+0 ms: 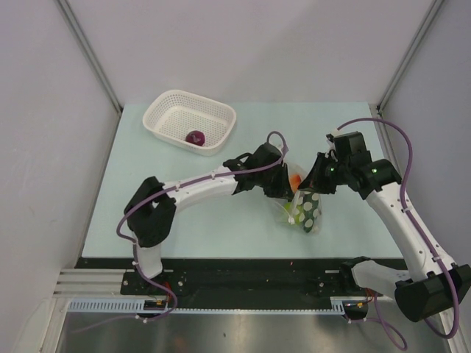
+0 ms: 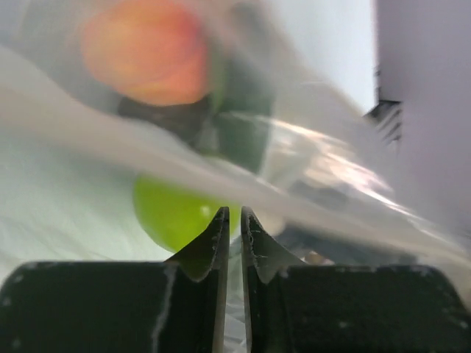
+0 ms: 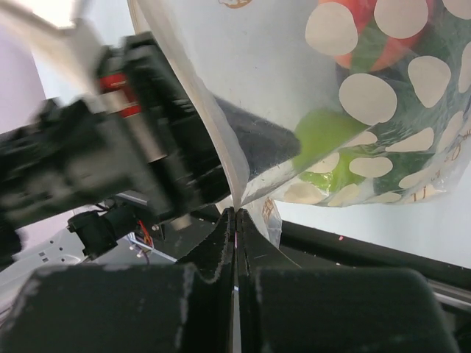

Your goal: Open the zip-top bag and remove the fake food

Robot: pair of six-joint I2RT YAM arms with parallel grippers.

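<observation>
The zip-top bag, clear with white polka dots, hangs between my two grippers above the table's middle. My left gripper is just opening at one side of its top edge. In the left wrist view clear film shows through the narrow slit between the jaws. My right gripper is shut on the other side; its jaws pinch the bag's thin edge. Inside the bag I see a lime-green ball and an orange-red fruit; the dotted film covers them. A purple onion-like piece lies in the basket.
A white perforated basket stands at the back left of the pale table. The left arm's wrist fills the left half of the right wrist view, close to the bag. Grey walls enclose the table on three sides.
</observation>
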